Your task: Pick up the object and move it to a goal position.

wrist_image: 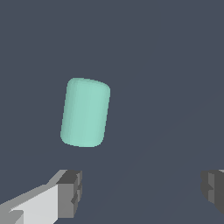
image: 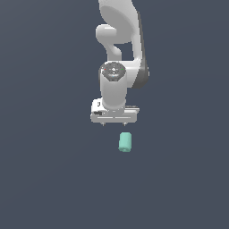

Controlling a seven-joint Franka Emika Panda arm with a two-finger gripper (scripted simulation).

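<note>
My gripper (image: 114, 124) hangs spread wide, holding nothing. In the wrist view its two dark pads (wrist_image: 70, 192) sit far apart, one at each side, with only bare surface between them. In the exterior view the white bar that carries the fingers runs crosswise under my wrist, and two short tips poke down from it.

Taking the gripper as the landmark: the small mint-green cylinder (image: 125, 142) lies on the flat dark grey floor (image: 44, 179) just in front of it in the exterior view, a little toward that view's right of the gripper's middle. It does not touch either finger and is not between them. From the wrist camera the cylinder (wrist_image: 85, 112) shows as a stubby, plain, matte shape lying on its side and tilted slightly, well clear of both pads and nearer the one with the white finger body behind it. It is much narrower than the gap between my fingers.

Behind the gripper, my white arm (image: 120, 31) rises up out of the exterior view.
</note>
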